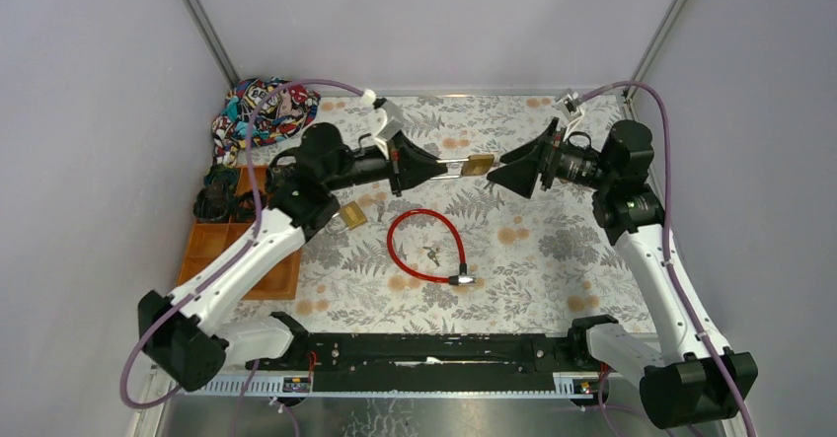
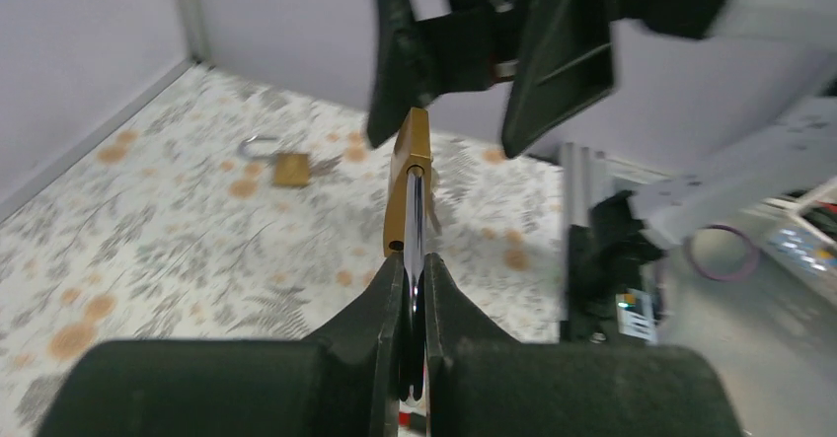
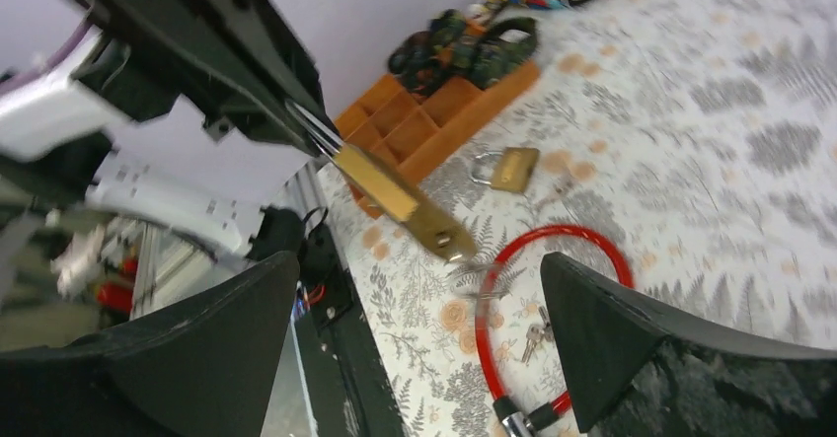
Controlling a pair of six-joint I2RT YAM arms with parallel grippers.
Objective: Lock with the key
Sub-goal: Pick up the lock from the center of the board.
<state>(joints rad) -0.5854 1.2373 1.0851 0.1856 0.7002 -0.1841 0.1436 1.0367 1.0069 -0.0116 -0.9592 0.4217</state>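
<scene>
Left claw (image 1: pixel 446 169) is clamping the padlock (image 1: pixel 478 166) by its shackle in mid-air; right claw (image 1: pixel 505 172) is gaping wide at its far end. Orange tray (image 1: pixel 212 252) is holding dark straps (image 1: pixel 219 200) in its far compartments.

Brass padlock (image 1: pixel 478 166): airborne, horizontal, shackle pinched in left end effector (image 1: pixel 446 169). Small keys (image 1: pixel 431 254): flat on counter (image 1: pixel 553 250), inside red cable loop (image 1: pixel 424 212).
</scene>
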